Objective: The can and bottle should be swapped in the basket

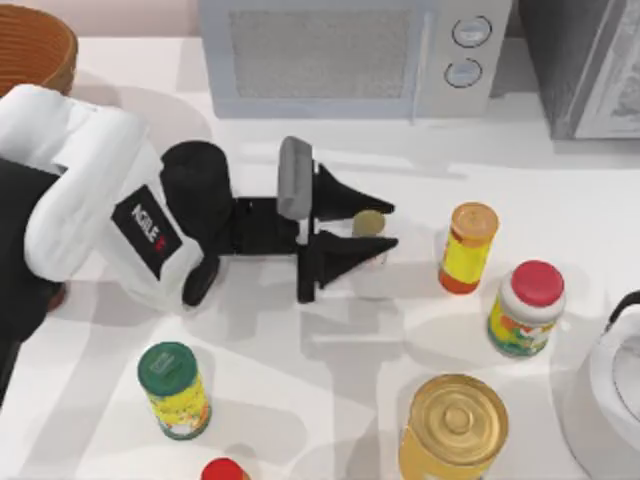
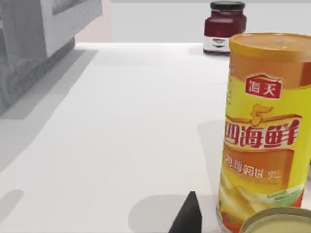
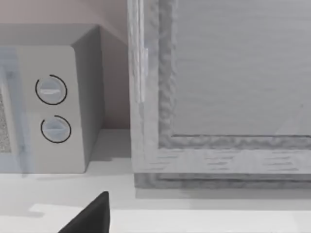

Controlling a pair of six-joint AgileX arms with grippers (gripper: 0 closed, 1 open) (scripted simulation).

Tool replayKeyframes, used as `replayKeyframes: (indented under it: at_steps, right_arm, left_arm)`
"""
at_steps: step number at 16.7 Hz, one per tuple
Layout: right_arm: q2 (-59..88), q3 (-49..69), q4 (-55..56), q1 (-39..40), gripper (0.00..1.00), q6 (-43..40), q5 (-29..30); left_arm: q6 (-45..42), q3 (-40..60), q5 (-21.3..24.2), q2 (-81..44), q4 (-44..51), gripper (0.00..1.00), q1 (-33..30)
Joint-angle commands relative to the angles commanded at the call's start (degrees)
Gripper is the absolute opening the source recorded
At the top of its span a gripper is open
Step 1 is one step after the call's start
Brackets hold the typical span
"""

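Straddling the can (image 1: pixel 368 224), the left gripper (image 1: pixel 375 227) lies level over the table (image 1: pixel 300 400) with its two black fingers (image 1: pixel 352 197) spread, one on each side of the can's olive-gold top. Whether the pads touch the can cannot be told from above. In the left wrist view the can's pale rim (image 2: pixel 277 221) sits at the frame's edge beside one dark fingertip (image 2: pixel 187 218).

Just beyond the fingertips stands a yellow bottle (image 1: pixel 468 247) with an orange lid, close to the can but apart from it; the same bottle fills much of the left wrist view (image 2: pixel 265 131). Past it is a red-capped jar (image 1: pixel 525 308). A big gold-lidded can (image 1: pixel 455 428) stands nearer the front edge, and a green-lidded jar (image 1: pixel 176 390) stands in front of the gripper, near the front left. A microwave (image 1: pixel 350 55) is at the back. The basket (image 1: pixel 35 45) sits at the far left corner, well apart from the can. A dark red jar (image 2: pixel 224 26) stands far off.

The right arm (image 1: pixel 620 370) is parked at the right edge; its jaws cannot be judged.
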State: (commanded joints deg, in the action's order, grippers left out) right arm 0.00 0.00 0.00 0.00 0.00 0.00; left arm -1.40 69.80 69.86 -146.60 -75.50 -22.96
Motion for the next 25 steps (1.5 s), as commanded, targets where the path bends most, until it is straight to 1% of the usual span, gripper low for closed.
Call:
replayKeyframes:
  at_steps: [4, 5, 14, 16, 18, 20, 22, 25]
  right_arm:
    - [0.0, 0.0, 0.0, 0.0, 1.0, 0.0, 0.0]
    - [0.0, 0.0, 0.0, 0.0, 1.0, 0.0, 0.0]
    - [0.0, 0.0, 0.0, 0.0, 1.0, 0.0, 0.0]
    - [0.0, 0.0, 0.0, 0.0, 1.0, 0.0, 0.0]
    - [0.0, 0.0, 0.0, 0.0, 1.0, 0.0, 0.0]
    - [0.0, 0.0, 0.0, 0.0, 1.0, 0.0, 0.0]
    - [0.0, 0.0, 0.0, 0.0, 1.0, 0.0, 0.0]
    - [0.0, 0.0, 0.0, 0.0, 1.0, 0.0, 0.0]
  left_arm:
    - [0.0, 0.0, 0.0, 0.0, 0.0, 0.98, 0.0]
    - [0.0, 0.0, 0.0, 0.0, 0.0, 1.0, 0.0]
    - [0.0, -0.02, -0.01, 0.0, 0.01, 1.0, 0.21]
    - [-0.11, -0.94, -1.26, 1.72, 1.23, 1.0, 0.91]
    - [-0.31, -3.17, -4.05, 5.84, 4.1, 1.0, 2.39]
    - [-0.5, -6.64, -8.08, 12.34, 8.43, 1.0, 4.4]
    - [-0.62, -11.21, -13.07, 21.2, 13.97, 1.0, 6.74]
    - [-0.55, -19.76, -21.88, 38.91, 23.96, 1.0, 10.52]
